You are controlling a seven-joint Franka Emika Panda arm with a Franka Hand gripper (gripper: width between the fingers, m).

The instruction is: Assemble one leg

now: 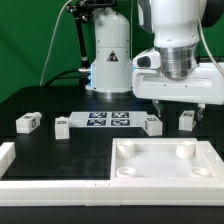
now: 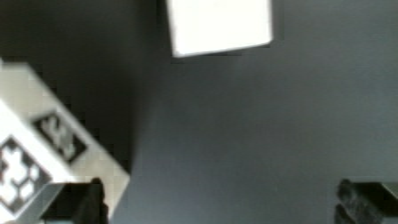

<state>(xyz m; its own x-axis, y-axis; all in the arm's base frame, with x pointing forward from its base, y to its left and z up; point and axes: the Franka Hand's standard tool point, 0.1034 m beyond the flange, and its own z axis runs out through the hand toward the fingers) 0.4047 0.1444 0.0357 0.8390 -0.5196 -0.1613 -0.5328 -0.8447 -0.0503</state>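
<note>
Several small white tagged legs stand on the black table in the exterior view: two at the left (image 1: 27,122) (image 1: 60,126), one just past the marker board's right end (image 1: 153,124), and one further right (image 1: 187,119). My gripper (image 1: 177,105) hangs above the table between the two right legs, open and empty. In the wrist view the gripper (image 2: 221,200) is wide open over bare black table, with only its dark fingertips (image 2: 368,196) showing. A blurred white block (image 2: 222,25), one of the legs, lies apart from the jaws.
The marker board (image 1: 105,120) lies in the middle, and its tagged end shows in the wrist view (image 2: 36,150). The large white square panel (image 1: 150,178) with round corner sockets lies at the front right. A white border piece (image 1: 8,160) runs along the front left.
</note>
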